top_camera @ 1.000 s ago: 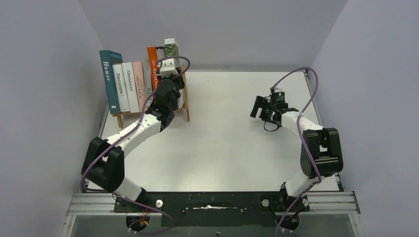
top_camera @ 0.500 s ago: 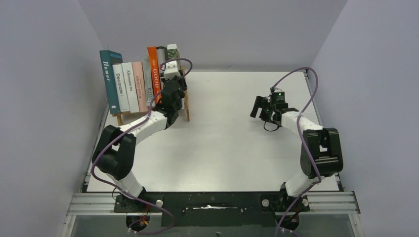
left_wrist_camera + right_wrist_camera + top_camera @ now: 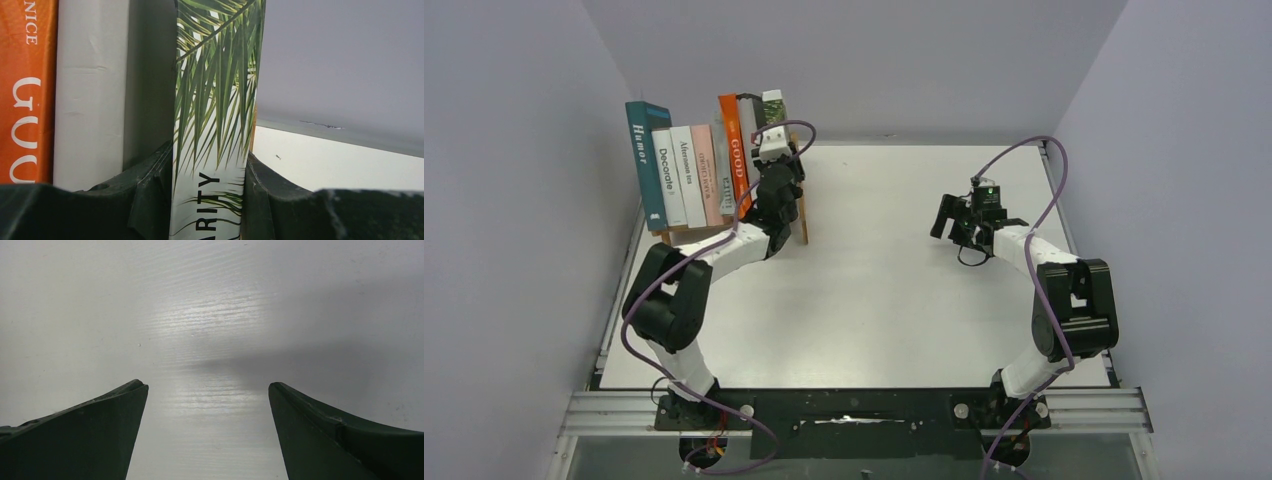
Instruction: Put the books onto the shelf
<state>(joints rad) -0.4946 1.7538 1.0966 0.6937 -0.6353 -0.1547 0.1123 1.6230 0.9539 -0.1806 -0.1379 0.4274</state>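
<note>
The shelf (image 3: pixel 803 218) is a small wooden rack at the table's far left. A row of books stands upright in it, among them the teal "Humor" (image 3: pixel 644 160), the white "Decorate" (image 3: pixel 666 175) and the orange "GOOD" (image 3: pixel 735 150). My left gripper (image 3: pixel 767 125) is shut on the spine of the palm-leaf book (image 3: pixel 215 100), which is upright at the row's right end. That book stands beside a white-grey book (image 3: pixel 90 90) and the orange one (image 3: pixel 25 90). Its lower end is hidden. My right gripper (image 3: pixel 954 215) hangs open over bare table, nothing between its fingers (image 3: pixel 100 430).
The white table (image 3: pixel 894 290) is enclosed by lilac-grey walls on the left, back and right. The rack's right end post (image 3: pixel 254 130) shows just behind the held book. Purple cables loop off both arms.
The left arm has stretched towards the rack, its elbow swinging right, and the palm-leaf book has sunk lower. The right arm has not moved.
</note>
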